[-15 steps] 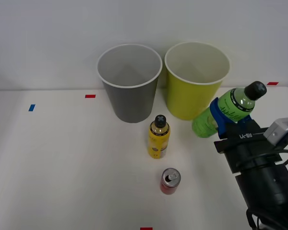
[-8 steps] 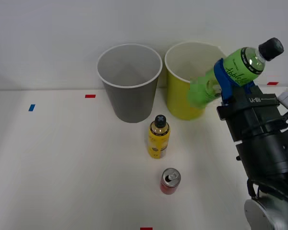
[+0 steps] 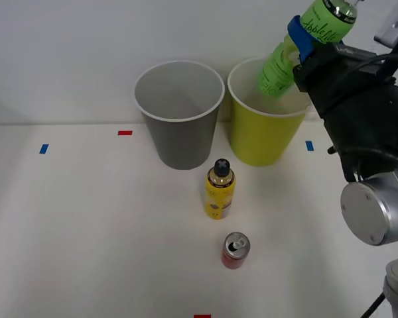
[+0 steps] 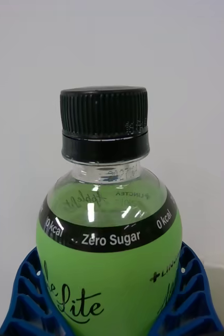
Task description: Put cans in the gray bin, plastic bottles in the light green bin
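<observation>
My right gripper point(image 3: 297, 41) is clamped on the green bottle point(image 3: 298, 41), its blue ribbed fingers point(image 4: 188, 294) pressed against both sides of the label below the "Zero Sugar" band. The bottle is held tilted, cap end up and away at the top edge of the front view, base end down over the middle of the mouth of the light green bin point(image 3: 262, 136). In the wrist view the black screw cap point(image 4: 104, 123) is in place and closed.

The gray bin point(image 3: 179, 132) stands upright just beside the light green bin, to its left, both at the far side of the white surface point(image 3: 86, 225). The yellow bottle point(image 3: 219, 190) stands upright in front of the bins, between them. The red can point(image 3: 235, 250) stands upright nearer to me, just beside the yellow bottle, apart from it.
</observation>
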